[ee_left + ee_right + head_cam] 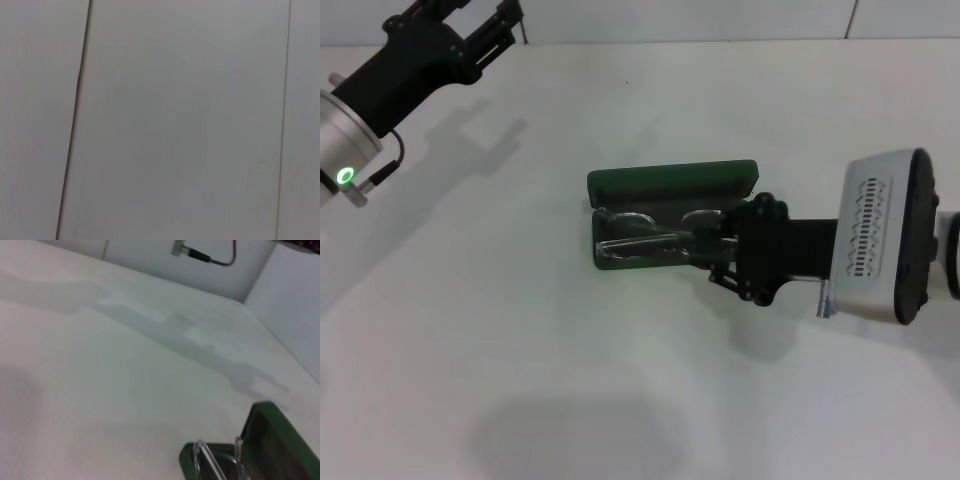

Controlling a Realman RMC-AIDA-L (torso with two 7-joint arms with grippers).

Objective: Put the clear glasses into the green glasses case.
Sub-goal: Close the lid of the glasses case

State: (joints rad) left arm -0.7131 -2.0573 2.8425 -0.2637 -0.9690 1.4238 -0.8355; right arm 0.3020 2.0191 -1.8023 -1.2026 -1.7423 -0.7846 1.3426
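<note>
The glasses case [670, 182] is dark green with a darker lining. The glasses [645, 235] are colourless and see-through. The table [620, 380] is plain white. Black right end effector [705, 245], white-grey wrist housing.

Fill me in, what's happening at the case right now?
The right gripper is at the open green case in the middle of the table, with the clear glasses lying in its lower half. The lid stands up behind them. The left gripper is parked at the far left, away from it all.
</note>
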